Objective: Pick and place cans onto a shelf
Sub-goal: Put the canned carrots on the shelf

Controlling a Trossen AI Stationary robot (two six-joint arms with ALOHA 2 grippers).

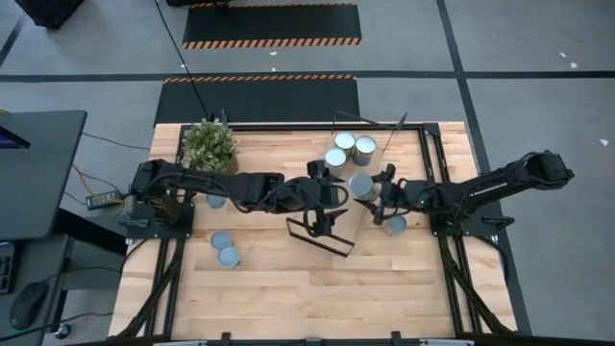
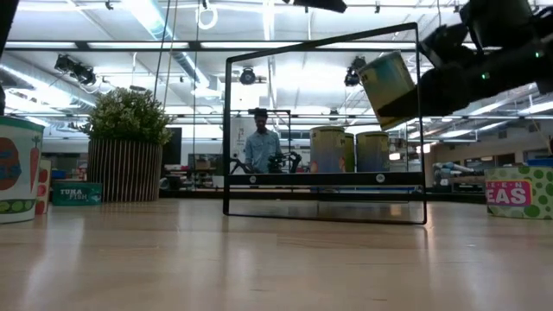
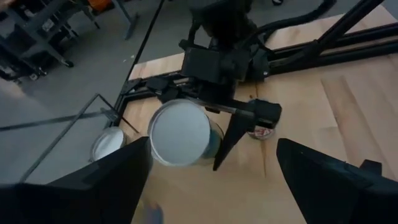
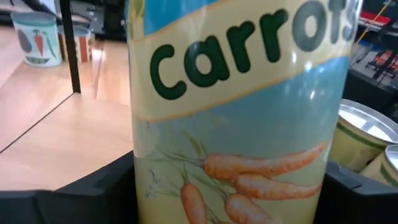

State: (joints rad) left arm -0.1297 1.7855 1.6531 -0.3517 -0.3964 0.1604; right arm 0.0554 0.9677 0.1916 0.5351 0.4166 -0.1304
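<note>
Carrots can [image 2: 388, 86] hangs in your right gripper [image 1: 368, 188], raised off the table above the shelf [image 1: 325, 234] and tilted, as the low view shows: its top leans away from the arm, so its long axis runs off vertical. In the right wrist view the label fills the picture between the dark fingers [image 4: 357, 186], so you have it clamped around the side wall. Three more cans [image 1: 350, 149] already stand together at the far end of the frame, by the black wire [image 2: 324, 125].

Your main risk, as I judge it, is that tilt. If you release it leaning, the can may land on its bottom edge and tip or roll off the board. Level the wrist before you lower.

A second risk is crowding. Your left gripper [image 1: 325, 204] waits with jaws apart and nothing between them, close beside the can, and its wrist view looks straight onto the silvery top [image 3: 180, 132]. A sideways move of either arm could bring the fingers together or knock the standing trio.

The wire frame is also near your descent path; clipping it may shift the shelf.
</note>
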